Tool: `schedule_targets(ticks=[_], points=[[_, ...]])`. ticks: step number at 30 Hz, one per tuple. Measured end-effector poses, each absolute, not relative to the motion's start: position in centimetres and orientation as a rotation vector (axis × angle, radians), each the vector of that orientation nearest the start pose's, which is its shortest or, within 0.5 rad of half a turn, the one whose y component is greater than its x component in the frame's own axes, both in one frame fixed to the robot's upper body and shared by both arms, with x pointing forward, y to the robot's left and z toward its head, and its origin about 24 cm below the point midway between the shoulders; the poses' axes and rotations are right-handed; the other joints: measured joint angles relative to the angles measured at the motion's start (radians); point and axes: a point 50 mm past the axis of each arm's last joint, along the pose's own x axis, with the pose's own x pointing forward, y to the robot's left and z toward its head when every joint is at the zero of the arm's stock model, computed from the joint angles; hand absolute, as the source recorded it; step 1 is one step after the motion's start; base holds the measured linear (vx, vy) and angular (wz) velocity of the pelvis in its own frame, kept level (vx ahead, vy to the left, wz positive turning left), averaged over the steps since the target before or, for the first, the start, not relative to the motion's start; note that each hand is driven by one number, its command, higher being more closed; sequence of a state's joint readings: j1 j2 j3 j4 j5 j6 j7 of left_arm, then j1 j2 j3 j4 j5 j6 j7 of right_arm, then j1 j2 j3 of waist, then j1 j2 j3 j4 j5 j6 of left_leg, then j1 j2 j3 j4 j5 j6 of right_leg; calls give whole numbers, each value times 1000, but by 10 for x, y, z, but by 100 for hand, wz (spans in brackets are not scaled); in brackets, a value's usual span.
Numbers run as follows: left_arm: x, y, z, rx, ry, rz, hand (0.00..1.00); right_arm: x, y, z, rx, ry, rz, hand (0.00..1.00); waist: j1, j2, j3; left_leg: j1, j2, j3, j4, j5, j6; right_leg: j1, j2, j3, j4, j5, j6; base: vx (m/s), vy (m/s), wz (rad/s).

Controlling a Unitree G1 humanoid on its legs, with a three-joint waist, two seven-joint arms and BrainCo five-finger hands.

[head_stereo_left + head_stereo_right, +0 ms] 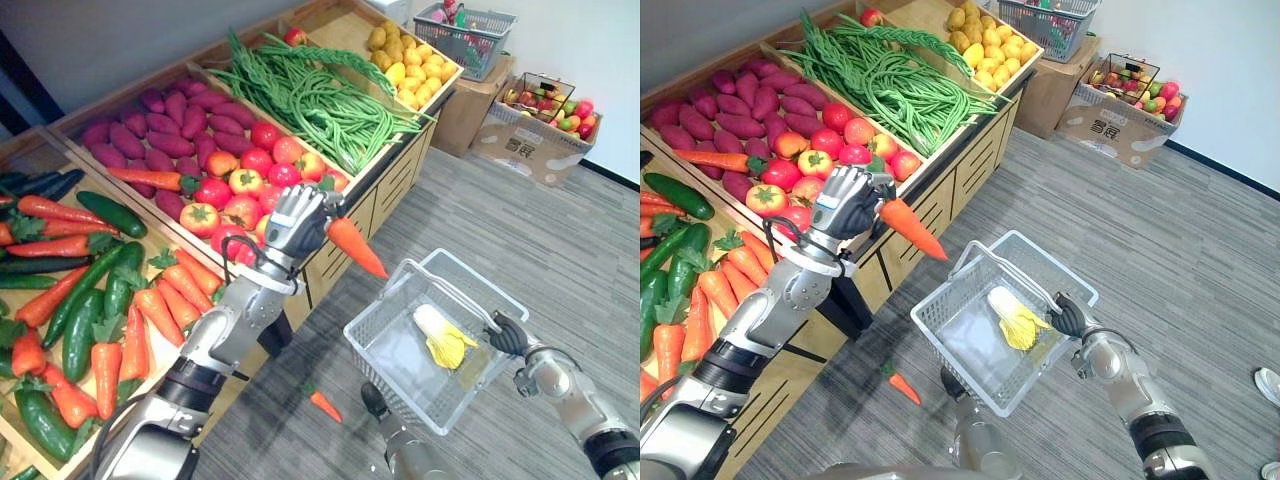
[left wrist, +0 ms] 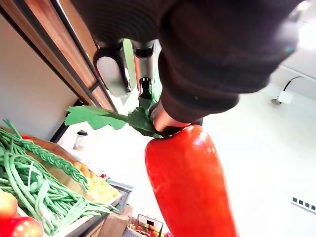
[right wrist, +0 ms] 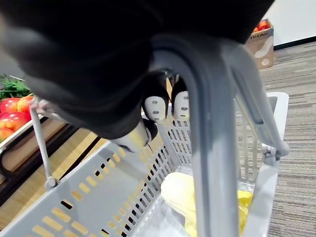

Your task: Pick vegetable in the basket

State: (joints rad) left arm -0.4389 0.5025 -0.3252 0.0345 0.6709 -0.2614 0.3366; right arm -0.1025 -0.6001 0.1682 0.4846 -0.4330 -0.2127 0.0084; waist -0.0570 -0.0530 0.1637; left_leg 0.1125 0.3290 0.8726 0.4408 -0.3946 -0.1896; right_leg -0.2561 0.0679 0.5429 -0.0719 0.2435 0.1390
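- A carrot (image 1: 356, 248) is held in the left hand (image 1: 298, 222), whose fingers are closed round its leafy upper end. The orange body sticks out free, tip down, toward the basket (image 1: 388, 388).
- The carrot is in the air between the edge of the produce stand (image 1: 385, 185) and the basket's near rim. It appears not yet fully over the opening.
- The basket is carried above the floor by the right hand (image 1: 508, 334), which is curled round its grey handle (image 3: 207, 123). A pale yellow cabbage (image 1: 443, 338) lies inside.
- Because only the top end is gripped, the carrot could pivot or slip out if the arm is swung quickly.
- If the fingers are opened too early, the carrot would likely strike the rim or miss the basket. A second carrot (image 1: 323, 405) lies on the floor beside the basket.
- As the basket hangs from one handle, it could tilt or swing under a dropped weight. A low, centred release is advised.
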Motion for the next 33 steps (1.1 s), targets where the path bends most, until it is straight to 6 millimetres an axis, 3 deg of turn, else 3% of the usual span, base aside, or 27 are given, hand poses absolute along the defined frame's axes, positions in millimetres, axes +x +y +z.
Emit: schedule_targets(ticks=[7,15,18,26,33], points=[[291,98,150,1004,-860,-204,100,256,-259,17,-1063,155,232,100,0,37,-31,15,16,25,17,-9,-10,4,16,9,0,-5,-8,50,11,-8],[283,78,143,983,-891,-309,100,269,-236,40,-1115,16,320,100,3,38,-33,66,31,113,23,-22,-30,-1,45,19,5,1,-18,39,2,-30],[279,69,139,968,-897,-350,100,271,-235,49,-1135,-12,336,100,3,47,-47,75,37,139,22,-24,-36,-7,61,34,7,20,-1,58,13,-24],[272,58,132,961,-895,-424,100,275,-229,77,-1164,-117,369,100,2,52,-55,86,30,169,19,-25,-37,-19,73,54,24,22,3,23,1,-11],[273,62,117,971,-829,-437,100,280,-215,104,-1138,-242,410,100,1,65,-93,103,47,228,40,-33,-57,-37,111,99,30,23,5,28,-12,-24]])
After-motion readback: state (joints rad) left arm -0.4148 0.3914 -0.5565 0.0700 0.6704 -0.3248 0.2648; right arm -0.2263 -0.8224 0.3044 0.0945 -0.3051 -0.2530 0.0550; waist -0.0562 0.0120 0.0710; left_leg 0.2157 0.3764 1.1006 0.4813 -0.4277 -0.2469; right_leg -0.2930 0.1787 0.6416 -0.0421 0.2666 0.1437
